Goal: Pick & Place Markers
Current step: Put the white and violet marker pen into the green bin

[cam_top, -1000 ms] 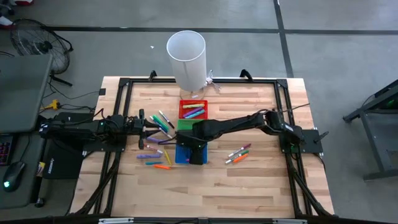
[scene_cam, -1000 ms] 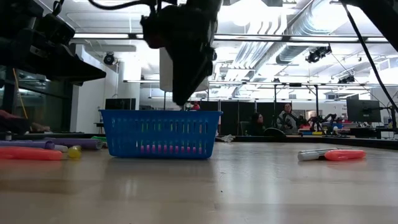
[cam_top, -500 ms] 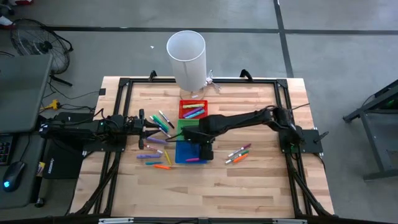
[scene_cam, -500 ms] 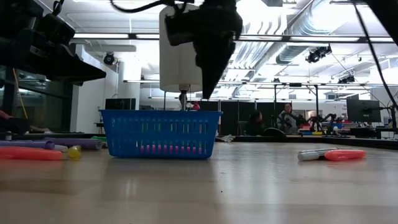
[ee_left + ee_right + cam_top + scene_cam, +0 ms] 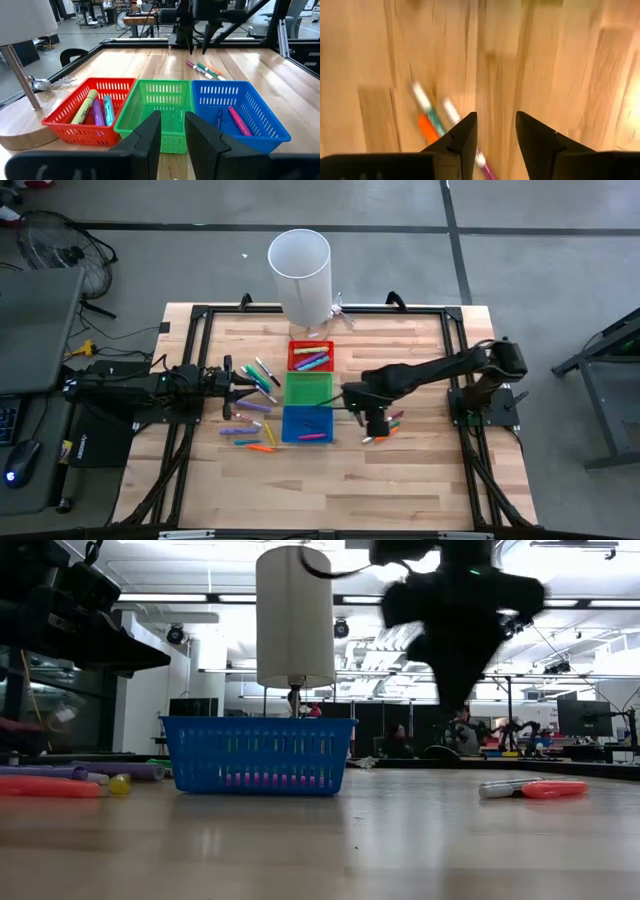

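Markers lie in two loose groups on the wooden table: several left of the bins (image 5: 255, 405) and a few right of them (image 5: 385, 427), the latter also in the low view (image 5: 530, 788). More markers lie in the red bin (image 5: 311, 358) and the blue bin (image 5: 306, 425); the green bin (image 5: 308, 388) stands between the two. My right gripper (image 5: 375, 418) hangs open above the right group, fingers pointing down, with nothing between them (image 5: 494, 122); an orange marker (image 5: 427, 127) lies below it. My left gripper (image 5: 172, 135) waits open at the table's left, facing the bins.
A tall white cylinder (image 5: 300, 272) stands on a round wooden base at the far edge, behind the red bin. Black frame rails (image 5: 200, 315) run around the tabletop. Bare wood (image 5: 330, 485) stretches along the near side.
My right gripper has swung from above the blue bin toward the table's right edge, ending over the right group of markers. It stays open and pointing down. The markers and bins have kept their places.
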You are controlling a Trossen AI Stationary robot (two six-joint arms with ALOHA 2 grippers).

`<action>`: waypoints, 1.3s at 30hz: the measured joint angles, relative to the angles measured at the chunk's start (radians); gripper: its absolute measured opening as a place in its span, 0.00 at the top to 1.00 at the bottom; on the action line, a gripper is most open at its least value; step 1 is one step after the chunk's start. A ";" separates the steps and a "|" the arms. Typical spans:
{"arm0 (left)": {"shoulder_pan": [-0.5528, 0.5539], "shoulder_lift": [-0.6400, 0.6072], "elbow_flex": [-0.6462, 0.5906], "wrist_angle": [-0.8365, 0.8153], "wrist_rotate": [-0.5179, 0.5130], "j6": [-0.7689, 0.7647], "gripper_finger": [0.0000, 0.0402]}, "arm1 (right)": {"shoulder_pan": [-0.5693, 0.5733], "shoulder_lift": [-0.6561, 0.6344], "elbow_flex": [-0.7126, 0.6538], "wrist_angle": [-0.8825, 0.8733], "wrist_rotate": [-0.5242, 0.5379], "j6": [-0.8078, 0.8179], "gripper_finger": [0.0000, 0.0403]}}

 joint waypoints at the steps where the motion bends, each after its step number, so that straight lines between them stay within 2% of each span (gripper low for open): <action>1: 0.000 0.000 0.000 0.000 0.000 0.000 0.79 | 0.000 -0.014 -0.031 0.000 -0.003 -0.022 0.69; 7: 0.000 0.000 0.000 0.000 0.000 0.000 0.79 | 0.000 -0.047 -0.168 0.035 -0.011 -0.110 0.69; 12: 0.000 0.000 0.000 0.000 0.000 0.000 0.79 | 0.004 -0.047 -0.221 0.100 -0.060 -0.152 0.69; 18: 0.000 0.000 0.000 0.000 0.000 0.000 0.79 | 0.029 -0.047 -0.269 0.132 -0.066 -0.262 0.69; 27: 0.000 0.000 0.000 0.000 0.000 0.000 0.79 | 0.032 -0.041 -0.293 0.164 -0.045 -0.339 0.69; 39: 0.000 0.000 0.000 0.000 0.000 0.000 0.79 | 0.032 0.027 -0.293 0.220 -0.045 -0.356 0.69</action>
